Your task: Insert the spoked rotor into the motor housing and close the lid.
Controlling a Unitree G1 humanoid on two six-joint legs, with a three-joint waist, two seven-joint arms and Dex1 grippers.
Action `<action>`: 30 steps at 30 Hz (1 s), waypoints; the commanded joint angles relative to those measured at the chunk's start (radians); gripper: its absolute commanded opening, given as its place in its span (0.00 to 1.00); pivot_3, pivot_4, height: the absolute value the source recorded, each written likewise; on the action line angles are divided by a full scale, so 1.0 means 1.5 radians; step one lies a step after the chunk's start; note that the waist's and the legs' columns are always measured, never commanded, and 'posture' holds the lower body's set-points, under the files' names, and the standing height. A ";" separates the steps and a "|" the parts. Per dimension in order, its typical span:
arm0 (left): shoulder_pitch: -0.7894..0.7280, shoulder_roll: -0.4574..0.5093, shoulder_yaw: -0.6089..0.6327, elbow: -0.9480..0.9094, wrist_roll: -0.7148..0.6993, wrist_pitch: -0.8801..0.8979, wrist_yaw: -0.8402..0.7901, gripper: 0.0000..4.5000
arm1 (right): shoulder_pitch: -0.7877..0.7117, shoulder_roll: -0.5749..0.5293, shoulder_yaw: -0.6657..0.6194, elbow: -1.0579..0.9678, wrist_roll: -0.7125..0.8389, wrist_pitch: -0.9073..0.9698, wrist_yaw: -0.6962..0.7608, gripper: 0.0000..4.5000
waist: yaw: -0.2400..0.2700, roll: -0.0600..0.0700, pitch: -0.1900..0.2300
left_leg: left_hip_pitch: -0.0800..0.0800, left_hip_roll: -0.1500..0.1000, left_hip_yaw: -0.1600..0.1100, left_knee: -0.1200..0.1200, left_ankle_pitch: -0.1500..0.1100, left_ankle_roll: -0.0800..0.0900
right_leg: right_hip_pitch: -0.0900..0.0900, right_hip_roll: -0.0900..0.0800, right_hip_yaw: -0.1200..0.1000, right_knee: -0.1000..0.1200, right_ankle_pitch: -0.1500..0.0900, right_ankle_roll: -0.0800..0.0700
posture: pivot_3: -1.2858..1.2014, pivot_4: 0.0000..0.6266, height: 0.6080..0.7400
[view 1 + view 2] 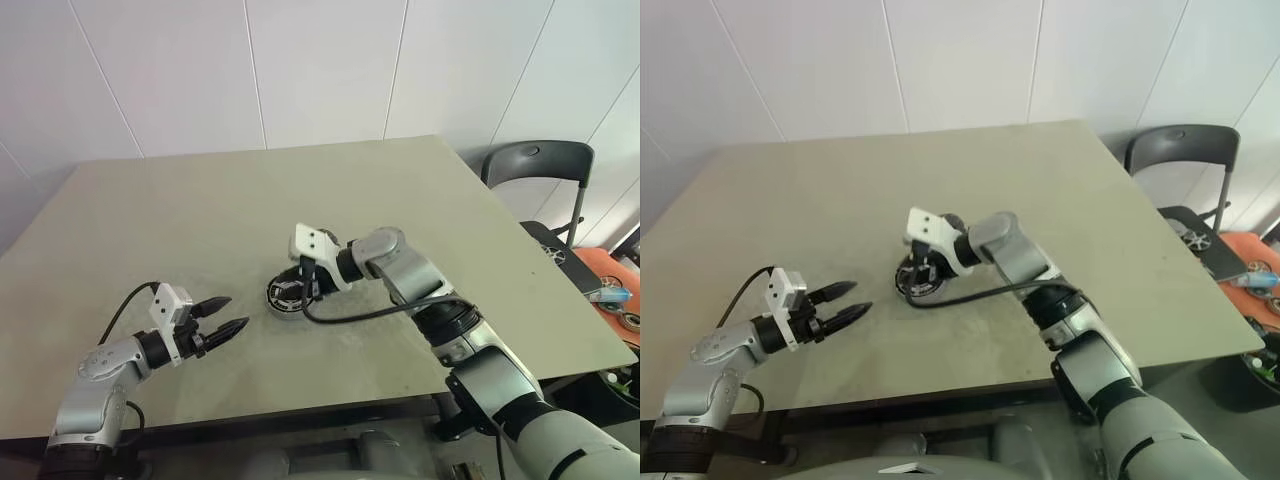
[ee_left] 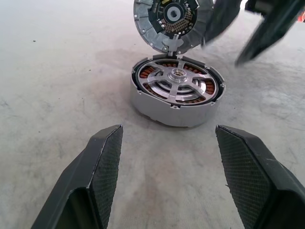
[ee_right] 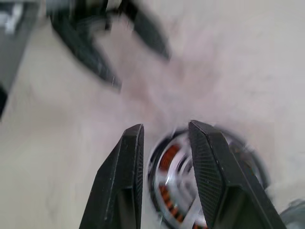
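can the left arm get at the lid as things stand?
Probably yes. The left tool is open and faces the motor housing over bare table. The lid stands tilted up behind the housing. The right tool hovers beside the lid and could crowd the approach.

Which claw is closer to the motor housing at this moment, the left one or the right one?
The right. The right claw hangs just above the motor housing, beside its raised lid. The left claw rests apart, open, farther along the table, pointing toward the housing.
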 commanded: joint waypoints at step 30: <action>-0.031 0.006 -0.003 0.031 0.005 -0.032 -0.020 0.73 | -0.027 -0.110 -0.024 0.016 -0.056 -0.054 -0.074 0.00 | 0.003 0.000 0.000 | -0.007 0.000 0.001 0.002 0.000 0.000 | -0.006 0.000 0.001 0.000 0.002 -0.002 | 0.52 0.00 1.00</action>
